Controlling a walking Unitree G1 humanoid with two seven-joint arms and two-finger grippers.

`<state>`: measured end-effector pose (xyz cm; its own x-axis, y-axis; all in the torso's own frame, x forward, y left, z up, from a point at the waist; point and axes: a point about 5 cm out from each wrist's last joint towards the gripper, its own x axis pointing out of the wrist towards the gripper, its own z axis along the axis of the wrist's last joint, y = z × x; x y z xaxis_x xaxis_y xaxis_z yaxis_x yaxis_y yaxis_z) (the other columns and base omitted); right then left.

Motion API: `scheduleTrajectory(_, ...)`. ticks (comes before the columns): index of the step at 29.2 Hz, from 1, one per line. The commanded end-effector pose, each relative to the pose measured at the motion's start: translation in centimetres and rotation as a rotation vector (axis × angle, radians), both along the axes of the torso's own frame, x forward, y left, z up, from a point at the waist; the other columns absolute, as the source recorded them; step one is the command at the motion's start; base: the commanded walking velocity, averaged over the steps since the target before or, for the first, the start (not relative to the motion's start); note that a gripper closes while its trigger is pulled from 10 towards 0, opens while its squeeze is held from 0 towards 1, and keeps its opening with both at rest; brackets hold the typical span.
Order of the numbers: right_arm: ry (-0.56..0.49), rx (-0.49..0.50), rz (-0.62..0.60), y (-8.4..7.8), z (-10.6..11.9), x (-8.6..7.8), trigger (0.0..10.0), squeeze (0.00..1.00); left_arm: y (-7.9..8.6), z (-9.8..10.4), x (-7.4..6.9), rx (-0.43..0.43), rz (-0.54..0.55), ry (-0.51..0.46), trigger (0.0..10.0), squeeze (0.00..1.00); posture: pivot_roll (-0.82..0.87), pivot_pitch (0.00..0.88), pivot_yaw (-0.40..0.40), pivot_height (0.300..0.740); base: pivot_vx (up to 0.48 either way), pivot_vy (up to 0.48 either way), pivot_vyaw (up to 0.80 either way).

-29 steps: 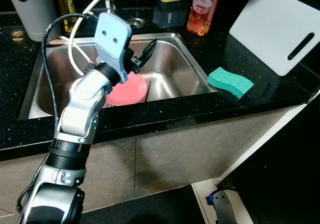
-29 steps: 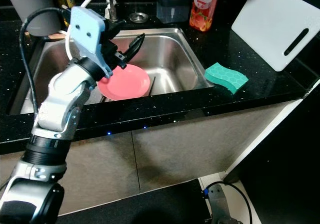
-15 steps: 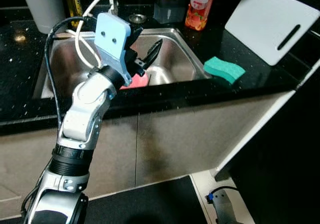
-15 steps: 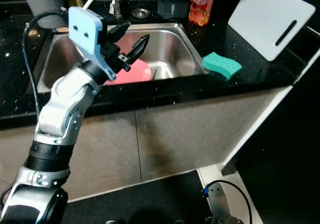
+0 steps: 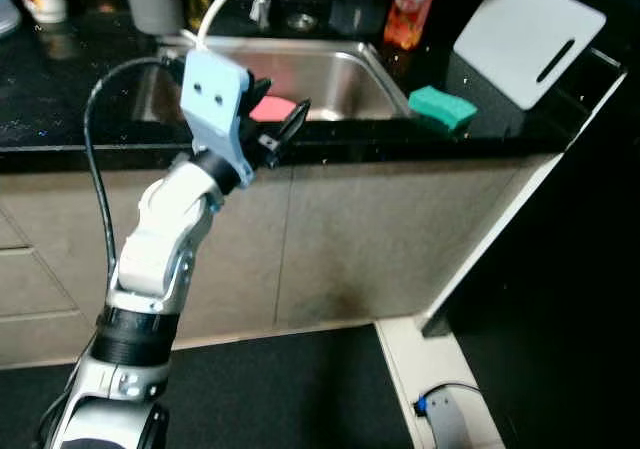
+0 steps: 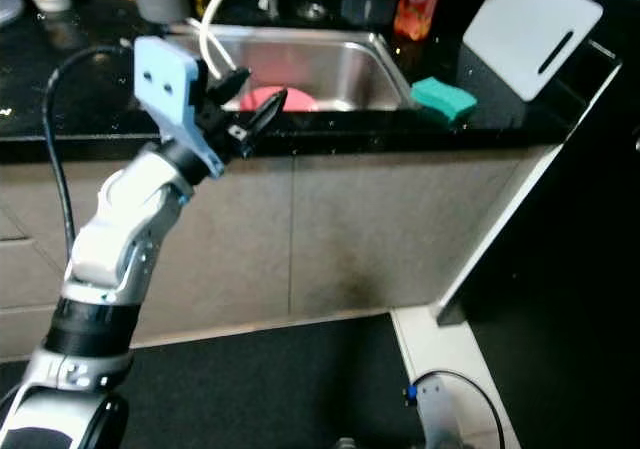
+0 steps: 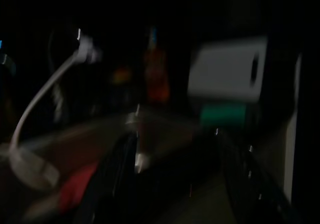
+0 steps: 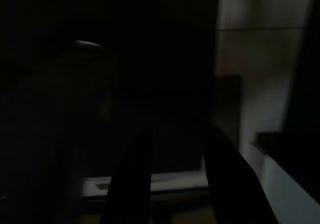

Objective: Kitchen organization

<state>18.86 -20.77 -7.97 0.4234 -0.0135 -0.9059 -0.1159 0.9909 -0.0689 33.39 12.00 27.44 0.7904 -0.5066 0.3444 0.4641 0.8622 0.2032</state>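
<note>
Sink at top centre is holding a pink plate. Left gripper is hovering at the counter's front edge with fingers spread, gripping nothing. Green sponge is lying on the counter right of the sink. Right gripper is hanging in the dark, fingers slightly apart.

A pink plate lies flat inside the steel sink.

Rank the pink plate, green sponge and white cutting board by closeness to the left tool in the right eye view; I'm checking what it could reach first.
From the left tool, fingers apart:
1. Pink plate, in the sink just beyond it.
2. Green sponge, on the counter right of the sink.
3. White cutting board, leaning farther right.
</note>
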Motion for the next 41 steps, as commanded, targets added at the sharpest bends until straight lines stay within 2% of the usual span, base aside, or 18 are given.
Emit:
scheduleTrajectory(1, 0.001, -0.011, 0.002, -0.3, 0.0, -0.1, 10.0, 0.00, 0.2, -1.0, 0.1, 0.025, 0.008, 0.018, 10.0, 0.00, 0.06, 0.077, -0.057, 0.740, 0.000, 0.000, 0.00)
scheduleTrajectory(3, -0.007, -0.008, 0.005, -0.3, 0.0, 0.0, 10.0, 0.00, 1.6, -3.2, 0.6, 0.055, 0.058, 0.089, 10.0, 0.00, 0.06, 0.077, -0.057, 0.740, 0.000, 0.000, 0.00)
scheduleTrajectory(7, -0.013, -0.004, 0.000, -0.3, 0.1, 0.0, 10.0, 0.00, 2.9, -5.3, 1.1, 0.068, 0.109, 0.155, 10.0, 0.00, 0.05, 0.078, -0.057, 0.740, 0.000, 0.000, 0.00)
scheduleTrajectory(9, -0.022, -0.001, -0.003, -0.3, 0.1, 0.0, 10.0, 0.00, 4.4, -8.0, 1.3, 0.092, 0.165, 0.240, 10.0, 0.00, 0.06, 0.080, -0.057, 0.740, 0.000, 0.000, 0.00)
scheduleTrajectory(10, -0.022, -0.001, -0.003, -0.3, 0.1, 0.0, 10.0, 0.00, 4.4, -8.0, 1.3, 0.092, 0.165, 0.240, 10.0, 0.00, 0.06, 0.080, -0.057, 0.740, 0.000, 0.000, 0.00)
scheduleTrajectory(12, -0.034, 0.006, 0.006, -0.2, 0.1, 0.1, 10.0, 0.00, 6.6, -14.0, 1.0, 0.150, 0.264, 0.432, 10.0, 0.00, 0.06, 0.081, -0.058, 0.740, 0.000, 0.000, 0.00)
scheduleTrajectory(13, -0.034, 0.006, 0.006, -0.2, 0.1, 0.1, 10.0, 0.00, 6.6, -14.0, 1.0, 0.150, 0.264, 0.432, 10.0, 0.00, 0.06, 0.081, -0.058, 0.740, 0.000, 0.000, 0.00)
scheduleTrajectory(15, -0.035, 0.007, 0.009, -0.2, 0.1, 0.1, 10.0, 0.00, 7.1, -15.6, 0.7, 0.168, 0.287, 0.484, 10.0, 0.00, 0.06, 0.081, -0.058, 0.740, 0.000, 0.000, 0.00)
scheduleTrajectory(16, -0.039, 0.013, 0.003, -0.2, 0.1, 0.1, 10.0, 0.00, 7.8, -18.4, -0.2, 0.155, 0.317, 0.577, 10.0, 0.00, 0.05, 0.083, -0.055, 0.740, 0.000, 0.000, 0.00)
scheduleTrajectory(17, -0.039, 0.013, 0.003, -0.2, 0.1, 0.1, 10.0, 0.00, 7.8, -18.4, -0.2, 0.155, 0.317, 0.577, 10.0, 0.00, 0.05, 0.083, -0.055, 0.740, 0.000, 0.000, 0.00)
scheduleTrajectory(26, -0.040, 0.016, -0.007, -0.1, 0.1, 0.1, 10.0, 0.00, 9.0, -24.0, -2.6, 0.135, 0.403, 0.779, 10.0, 0.00, 0.06, 0.081, -0.056, 0.740, 0.054, 0.000, 0.00)
scheduleTrajectory(32, -0.046, 0.016, 0.020, -0.1, 0.2, 0.2, 10.0, 0.00, 8.7, -26.5, -4.0, 0.138, 0.413, 0.885, 10.0, 0.00, 0.06, 0.079, -0.056, 0.740, 0.000, 0.000, 0.00)
scheduleTrajectory(33, -0.053, 0.015, 0.031, -0.1, 0.2, 0.3, 10.0, 0.00, 8.1, -28.5, -5.6, 0.176, 0.403, 0.979, 10.0, 0.00, 0.06, 0.074, -0.058, 0.740, 0.000, 0.000, 0.78)
scheduleTrajectory(35, -0.054, 0.012, 0.039, -0.1, 0.2, 0.4, 10.0, 0.00, 7.6, -30.2, -7.1, 0.231, 0.390, 1.059, 10.0, 0.00, 0.06, 0.073, -0.061, 0.740, 0.000, 0.000, 0.78)
scheduleTrajectory(36, -0.054, 0.012, 0.039, -0.1, 0.2, 0.4, 10.0, 0.00, 7.6, -30.2, -7.1, 0.231, 0.390, 1.059, 10.0, 0.00, 0.06, 0.073, -0.061, 0.740, 0.000, 0.000, 0.77)
scheduleTrajectory(37, -0.053, 0.009, 0.042, -0.1, 0.3, 0.4, 10.0, 0.00, 7.1, -31.6, -8.5, 0.290, 0.375, 1.125, 10.0, 0.00, 0.06, 0.073, -0.059, 0.740, 0.000, 0.000, 0.78)
scheduleTrajectory(38, -0.053, 0.009, 0.042, -0.1, 0.3, 0.4, 10.0, 0.00, 7.1, -31.6, -8.5, 0.290, 0.375, 1.125, 10.0, 0.00, 0.06, 0.073, -0.059, 0.740, 0.000, 0.000, 0.78)
scheduleTrajectory(41, -0.053, 0.010, 0.043, 0.0, 0.3, 0.4, 10.0, 0.00, 6.7, -32.9, -10.1, 0.353, 0.364, 1.201, 10.0, 0.00, 0.05, 0.071, -0.057, 0.740, 0.000, 0.000, 0.78)
